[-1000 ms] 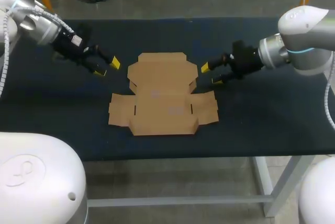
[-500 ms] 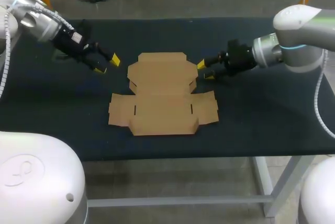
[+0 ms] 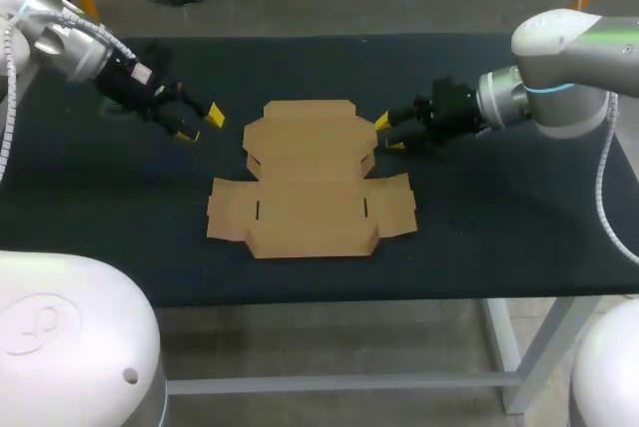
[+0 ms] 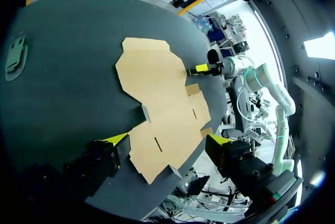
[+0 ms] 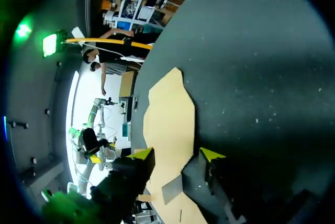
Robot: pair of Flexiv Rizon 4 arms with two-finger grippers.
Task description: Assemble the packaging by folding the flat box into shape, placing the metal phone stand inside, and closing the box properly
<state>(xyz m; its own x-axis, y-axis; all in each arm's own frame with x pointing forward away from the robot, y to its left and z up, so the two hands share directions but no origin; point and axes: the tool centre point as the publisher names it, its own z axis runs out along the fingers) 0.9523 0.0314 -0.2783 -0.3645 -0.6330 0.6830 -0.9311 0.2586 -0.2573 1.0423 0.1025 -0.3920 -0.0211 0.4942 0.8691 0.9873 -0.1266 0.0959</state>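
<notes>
- While the flat box (image 3: 310, 183) lies unfolded mid-table in the head view, the right gripper (image 3: 387, 134) is held open beside its far right edge.
- Left wrist: the left gripper (image 4: 165, 140) is spread and empty, near the box.
- Right wrist: with nothing pinning it, the card could be shoved rather than pinched.

No print is legible; the white label (image 3: 143, 75) on the left arm (image 3: 70, 45) is too small.

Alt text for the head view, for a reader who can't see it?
A flat, unfolded cardboard box lies on the dark table. The right gripper, open, is close to the box's right edge; the left gripper, open, hangs clear of its left side.
</notes>
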